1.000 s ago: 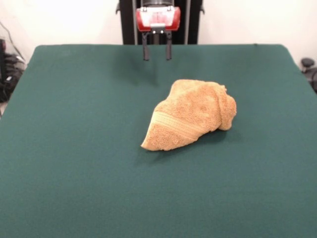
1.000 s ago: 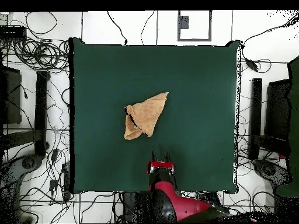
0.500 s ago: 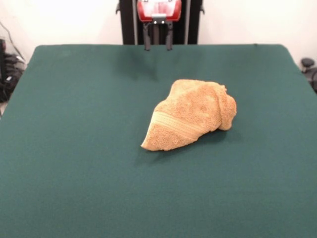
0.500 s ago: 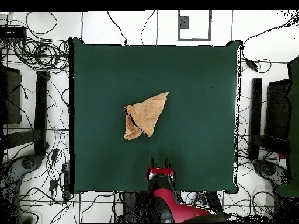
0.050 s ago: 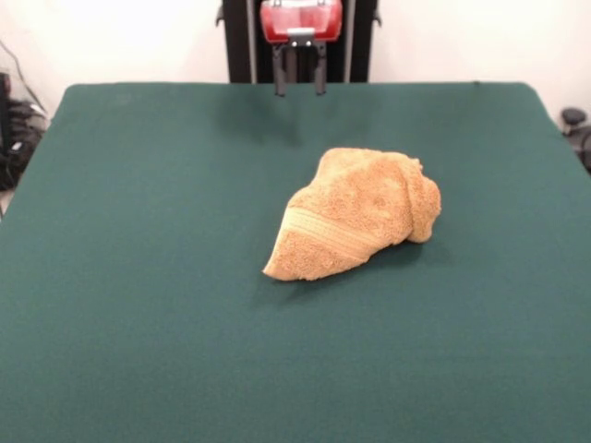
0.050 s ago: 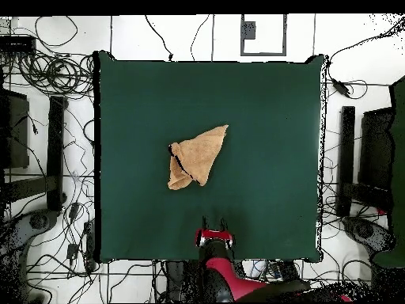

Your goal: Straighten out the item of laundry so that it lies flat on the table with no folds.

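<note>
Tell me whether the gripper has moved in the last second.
Yes. The gripper has drawn back from the towel toward the table edge on the robot's side; in the overhead view it now sits closer to that edge. The towel has not shifted.

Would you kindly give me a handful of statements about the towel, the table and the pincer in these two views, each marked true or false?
1. The towel lies spread flat with no folds. False: it is bunched into a rough wedge with layers folded over one another.
2. The pincer is apart from the towel, holding nothing. True.
3. A smooth woven stripe band shows across the towel near its pointed end in the front view. True.
4. The towel hangs over the edge of the table. False: it rests wholly on the green cloth, well inside the edges, as the overhead view confirms.
5. The pincer's fingers are shut together. False: they stand apart, with a gap between them.
</note>
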Tool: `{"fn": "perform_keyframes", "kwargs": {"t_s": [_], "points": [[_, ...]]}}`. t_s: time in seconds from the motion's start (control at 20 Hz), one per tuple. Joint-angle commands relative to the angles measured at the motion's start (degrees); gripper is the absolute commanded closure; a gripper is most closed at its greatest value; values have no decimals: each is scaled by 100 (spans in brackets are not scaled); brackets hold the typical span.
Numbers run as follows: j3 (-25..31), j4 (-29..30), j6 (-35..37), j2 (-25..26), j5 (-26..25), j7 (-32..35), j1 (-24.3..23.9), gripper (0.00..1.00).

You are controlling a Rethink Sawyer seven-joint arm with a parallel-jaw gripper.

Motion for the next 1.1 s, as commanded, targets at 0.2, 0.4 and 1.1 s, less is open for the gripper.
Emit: {"fn": "perform_keyframes", "kwargs": {"t_s": [0.2,0.4,1.1], "points": [[337,-1025,-267,564,196,1249,35,0],[408,-1293,-238,759,110,1183,-30,0],[225,-909,-508,578,214,1247,35,0]]}}
